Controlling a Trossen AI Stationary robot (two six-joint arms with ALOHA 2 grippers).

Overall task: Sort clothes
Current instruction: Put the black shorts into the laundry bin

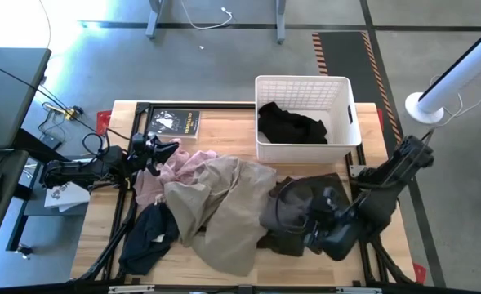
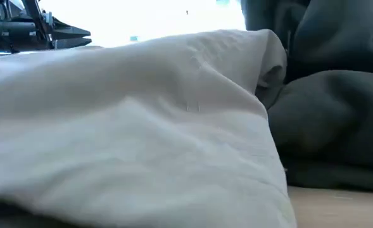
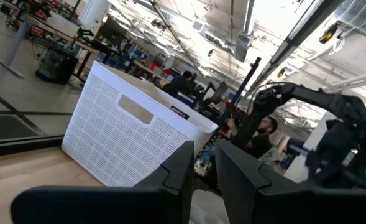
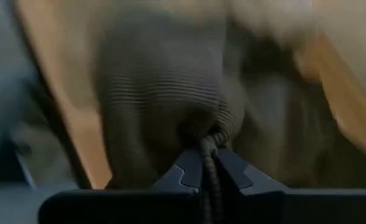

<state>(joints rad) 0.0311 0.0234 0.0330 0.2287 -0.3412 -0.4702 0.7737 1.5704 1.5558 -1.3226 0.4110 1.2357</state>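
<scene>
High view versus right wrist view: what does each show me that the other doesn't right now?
Only the high view shows the layout: the white basket with a black garment inside, the pink garment, beige garment and navy garment on the table, a dark book, and the left gripper over the pink one.

Only the right wrist view shows the grip: the right gripper shut on a bunched fold.

Both show the olive-brown garment under the right arm.
</scene>
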